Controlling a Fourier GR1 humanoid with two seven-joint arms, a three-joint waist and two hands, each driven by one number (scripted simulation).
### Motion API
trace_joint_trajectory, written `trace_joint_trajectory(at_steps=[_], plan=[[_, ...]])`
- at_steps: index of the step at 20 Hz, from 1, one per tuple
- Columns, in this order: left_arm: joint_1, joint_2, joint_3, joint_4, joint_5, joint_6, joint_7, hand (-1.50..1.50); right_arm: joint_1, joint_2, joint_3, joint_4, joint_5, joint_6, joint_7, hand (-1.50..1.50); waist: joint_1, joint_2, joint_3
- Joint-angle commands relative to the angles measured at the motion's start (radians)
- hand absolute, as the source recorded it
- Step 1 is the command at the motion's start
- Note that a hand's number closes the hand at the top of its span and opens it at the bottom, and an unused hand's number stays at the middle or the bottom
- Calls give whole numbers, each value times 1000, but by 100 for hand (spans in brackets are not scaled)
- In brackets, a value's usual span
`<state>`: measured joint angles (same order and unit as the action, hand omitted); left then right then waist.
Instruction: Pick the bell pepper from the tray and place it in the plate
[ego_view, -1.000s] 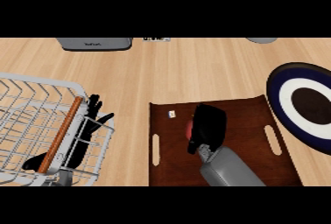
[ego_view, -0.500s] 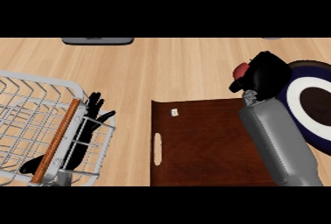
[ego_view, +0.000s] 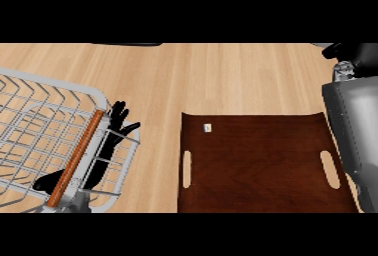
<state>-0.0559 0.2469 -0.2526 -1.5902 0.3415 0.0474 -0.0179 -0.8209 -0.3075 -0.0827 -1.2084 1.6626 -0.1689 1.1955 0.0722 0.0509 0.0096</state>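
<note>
1. The right hand (ego_view: 357, 52) shows only as a black shape at the view's upper right corner, above its grey forearm (ego_view: 354, 130); whether its fingers are spread or curled cannot be told.
2. The bell pepper and the plate do not show in this view, so the pepper's place cannot be told.
3. The dark brown tray (ego_view: 255, 162) lies on the wooden desk (ego_view: 221, 75), below and to the left of the right hand, its left slot handle (ego_view: 187, 169) and right slot handle (ego_view: 330, 169) visible.
4. The left hand (ego_view: 118, 117) rests with fingers straight and pointing up, beside a wire rack (ego_view: 44, 130) with a wooden bar (ego_view: 77, 155).
</note>
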Motion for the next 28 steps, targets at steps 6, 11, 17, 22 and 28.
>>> trace_joint_trajectory(at_steps=[6, 11, 17, 22, 28], plan=[[59, 23, -6, 120, -27, 47, 93, 0, -36, 8, -167, -61, 256, -250, 271, 150, 0, 10, -2], [67, 35, -2, 115, -25, 49, 108, 0, 23, 36, -254, -95, 388, -306, 277, 150, -12, 1, -2], [90, 25, 5, 127, -33, 77, 96, 0, 125, 54, -384, -157, 510, -385, 263, 150, -46, -9, -1], [116, 39, 26, 122, -19, 76, 106, 0, 211, 122, -488, -219, 531, -477, 232, 150, -54, -21, -1], [113, 31, 11, 122, -23, 84, 122, 0, 273, 173, -612, -242, 514, -595, 171, 150, -65, -27, -2]])
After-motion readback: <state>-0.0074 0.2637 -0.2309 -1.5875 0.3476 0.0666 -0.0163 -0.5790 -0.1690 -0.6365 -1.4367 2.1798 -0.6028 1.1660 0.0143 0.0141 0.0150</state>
